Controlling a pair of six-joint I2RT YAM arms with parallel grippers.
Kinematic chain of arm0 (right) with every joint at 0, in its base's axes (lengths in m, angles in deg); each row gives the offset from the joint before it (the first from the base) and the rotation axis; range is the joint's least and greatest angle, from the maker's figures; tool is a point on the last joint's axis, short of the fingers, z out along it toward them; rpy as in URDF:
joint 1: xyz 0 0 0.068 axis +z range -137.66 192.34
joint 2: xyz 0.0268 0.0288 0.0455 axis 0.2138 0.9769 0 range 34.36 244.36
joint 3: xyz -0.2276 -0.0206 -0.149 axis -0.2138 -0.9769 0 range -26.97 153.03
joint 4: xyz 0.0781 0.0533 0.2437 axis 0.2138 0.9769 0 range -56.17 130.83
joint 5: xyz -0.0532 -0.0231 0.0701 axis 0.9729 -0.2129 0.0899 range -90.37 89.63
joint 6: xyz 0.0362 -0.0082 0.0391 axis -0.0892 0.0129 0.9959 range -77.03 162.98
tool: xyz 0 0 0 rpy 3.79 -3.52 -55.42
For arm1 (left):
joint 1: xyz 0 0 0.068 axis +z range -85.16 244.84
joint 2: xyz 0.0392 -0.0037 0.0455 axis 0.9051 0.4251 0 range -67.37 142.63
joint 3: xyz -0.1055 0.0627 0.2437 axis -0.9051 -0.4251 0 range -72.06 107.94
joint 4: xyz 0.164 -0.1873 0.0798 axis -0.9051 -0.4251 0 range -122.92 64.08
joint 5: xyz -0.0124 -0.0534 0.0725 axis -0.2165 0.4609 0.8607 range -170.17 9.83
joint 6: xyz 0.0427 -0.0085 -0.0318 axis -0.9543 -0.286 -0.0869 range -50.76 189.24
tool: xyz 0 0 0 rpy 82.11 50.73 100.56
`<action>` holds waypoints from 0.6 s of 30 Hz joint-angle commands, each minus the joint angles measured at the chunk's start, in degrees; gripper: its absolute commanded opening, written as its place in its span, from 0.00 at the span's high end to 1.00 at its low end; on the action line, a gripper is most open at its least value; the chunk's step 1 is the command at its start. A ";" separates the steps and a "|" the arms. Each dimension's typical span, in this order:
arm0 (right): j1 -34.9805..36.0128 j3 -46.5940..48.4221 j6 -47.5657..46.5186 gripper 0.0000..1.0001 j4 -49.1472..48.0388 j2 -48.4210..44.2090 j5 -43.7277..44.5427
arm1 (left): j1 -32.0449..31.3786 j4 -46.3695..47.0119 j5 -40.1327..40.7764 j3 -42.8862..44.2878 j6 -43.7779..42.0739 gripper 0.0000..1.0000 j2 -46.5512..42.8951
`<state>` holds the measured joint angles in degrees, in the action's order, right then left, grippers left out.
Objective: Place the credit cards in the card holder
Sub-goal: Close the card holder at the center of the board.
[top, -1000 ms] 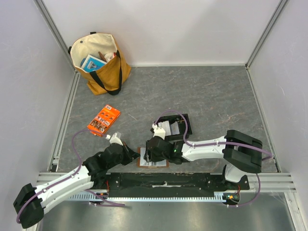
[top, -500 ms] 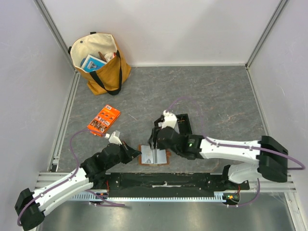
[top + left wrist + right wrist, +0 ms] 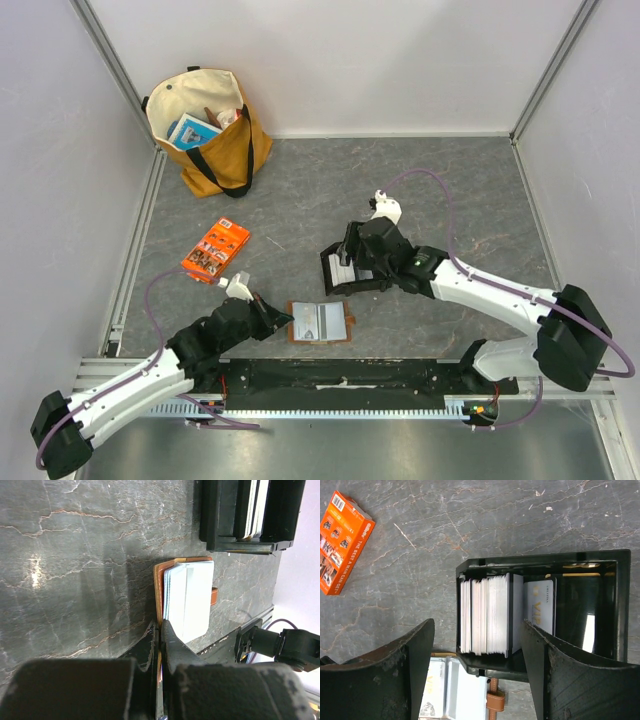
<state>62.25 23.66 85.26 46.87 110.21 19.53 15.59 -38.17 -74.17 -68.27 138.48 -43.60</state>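
I see the card holder [image 3: 319,323] lying open and flat close to the table's near edge, around 6 o'clock in my overhead view. Pale credit cards [image 3: 187,597] rest in it. My left gripper [image 3: 161,630] is fully closed, its two fingers pinching the holder's brown edge on the 9 o'clock side.

At about 1 o'clock from the holder, a little apart from it, sits the black tray [image 3: 545,560]. One compartment holds a tight stack of more cards standing on edge, and a single gold-printed card stands in the next one.

My right gripper [image 3: 480,672] hangs over that tray with its jaws spread wide, gripping nothing. From its wrist camera the stack shows below, between the fingers.

The orange packet [image 3: 215,248] lies at 10 o'clock from the holder, well apart. A tote bag [image 3: 205,130] stands in the far corner at 11 o'clock.
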 commanded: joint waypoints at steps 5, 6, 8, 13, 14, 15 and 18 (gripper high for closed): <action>-2.62 -1.94 -2.11 0.24 -0.29 -0.97 -5.48 | -0.05 -4.80 2.17 4.73 -5.24 0.98 1.98; -2.63 -2.20 -2.20 0.24 -0.47 -1.49 -5.66 | -0.05 -5.41 2.17 5.78 -6.20 0.98 2.77; -2.80 -2.82 -2.29 0.23 -0.56 -2.37 -6.54 | -0.05 -7.16 2.17 8.15 -7.88 0.98 4.70; -2.80 -4.31 -2.38 0.24 0.15 -4.48 -8.65 | -0.05 -14.37 0.86 16.67 -14.46 0.98 11.28; -2.80 -4.75 -2.29 0.23 0.15 -5.10 -8.74 | -0.05 -16.29 0.68 18.86 -16.13 0.98 12.86; -2.80 -5.36 -2.12 0.24 0.32 -5.80 -8.83 | -0.05 -17.88 0.77 20.62 -17.19 0.98 14.45; -2.80 -7.38 -1.42 0.23 0.32 -8.17 -9.79 | -0.05 -20.79 -0.19 25.99 -21.32 0.98 19.54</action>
<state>59.72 18.35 83.86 47.24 105.58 11.62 15.59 -53.78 -73.85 -49.19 125.80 -28.59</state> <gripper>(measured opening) 0.764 0.028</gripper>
